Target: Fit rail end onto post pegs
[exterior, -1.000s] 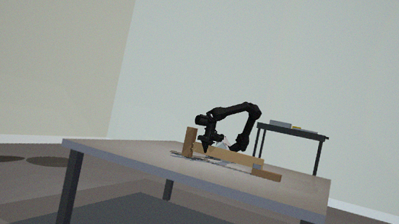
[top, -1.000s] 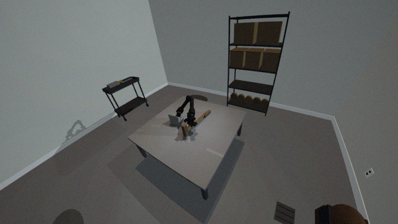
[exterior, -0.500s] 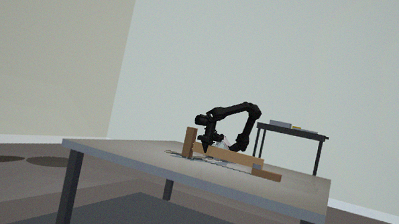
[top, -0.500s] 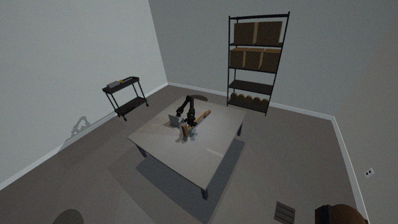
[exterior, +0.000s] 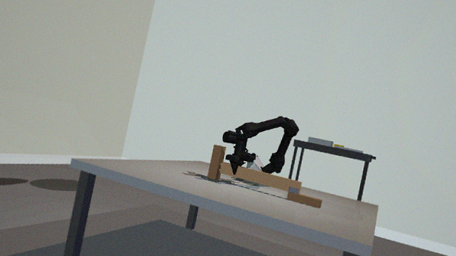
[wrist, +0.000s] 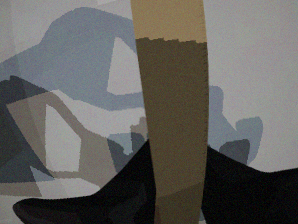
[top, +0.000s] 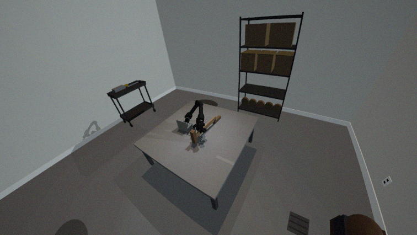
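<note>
Gripping rail (exterior: 261, 177), long axis post (exterior: 215, 162) to footboard block (exterior: 303, 199).

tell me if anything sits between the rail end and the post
Nothing visible does. The hand is shut on the rail near its post end, and in the exterior view that end sits right by the post; the pegs cannot be made out.
</note>
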`<state>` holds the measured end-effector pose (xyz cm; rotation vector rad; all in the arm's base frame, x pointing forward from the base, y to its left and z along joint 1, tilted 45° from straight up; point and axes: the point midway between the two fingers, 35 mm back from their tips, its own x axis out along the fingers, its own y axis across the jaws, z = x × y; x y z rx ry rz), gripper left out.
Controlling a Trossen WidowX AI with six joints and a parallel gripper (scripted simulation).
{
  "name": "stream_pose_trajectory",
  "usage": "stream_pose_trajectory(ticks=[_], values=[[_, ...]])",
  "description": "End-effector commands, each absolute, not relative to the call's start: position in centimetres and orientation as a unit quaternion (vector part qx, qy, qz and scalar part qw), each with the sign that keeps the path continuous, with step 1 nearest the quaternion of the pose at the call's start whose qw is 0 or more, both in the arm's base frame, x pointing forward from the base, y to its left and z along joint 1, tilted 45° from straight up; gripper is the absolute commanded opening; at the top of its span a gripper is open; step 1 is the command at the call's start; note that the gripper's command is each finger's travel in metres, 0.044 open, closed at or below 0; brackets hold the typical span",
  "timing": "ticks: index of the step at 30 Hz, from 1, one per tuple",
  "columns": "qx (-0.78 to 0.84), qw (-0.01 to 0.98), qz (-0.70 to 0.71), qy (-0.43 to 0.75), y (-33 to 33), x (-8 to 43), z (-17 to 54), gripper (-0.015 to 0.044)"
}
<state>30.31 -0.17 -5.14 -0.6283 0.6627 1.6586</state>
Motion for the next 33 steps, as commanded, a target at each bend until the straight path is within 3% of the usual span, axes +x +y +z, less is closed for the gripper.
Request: stream_pose_trajectory(ticks=[1,33], values=[[-0.275,0.585,0.707,0.286,-0.61,30.50,-5.23,0.0000],[-0.275,0.585,0.707,0.286,-1.08,30.53,-5.82,0.0000]])
